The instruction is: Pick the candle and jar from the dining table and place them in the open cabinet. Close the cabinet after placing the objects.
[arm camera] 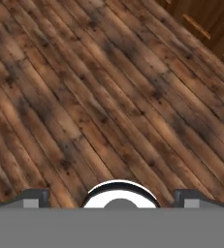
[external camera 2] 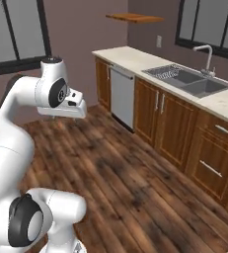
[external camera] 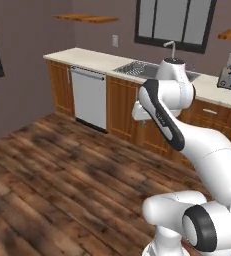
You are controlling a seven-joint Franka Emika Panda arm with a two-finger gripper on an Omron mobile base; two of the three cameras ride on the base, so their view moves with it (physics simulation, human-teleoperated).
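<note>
Your white arm [external camera: 187, 135] with dark joints rises from its base, folds at the elbow and holds its hand out level over a dark, streaky wooden plank floor [external camera: 62, 190]. In the hand view the gripper [arm camera: 111, 199] looks down at those planks, which run diagonally; its two small dark fingertips [arm camera: 35, 197] stand far apart at the bottom corners, open with nothing between them. Ahead of you a cream stone counter [external camera 2: 130, 55] runs along the wall on warm brown wooden lower cupboards [external camera 2: 157, 116] with panelled doors. A flat pale dishwasher front [external camera: 89, 97] sits near the counter's left end. A steel sink [external camera 2: 187, 79] with a curved tap is sunk into the counter top under a dark-framed window [external camera: 174, 22]. A silver toaster [external camera: 229, 77] stands on the counter's right part. A thin wooden shelf [external camera: 87, 18] hangs on the mauve wall.
</note>
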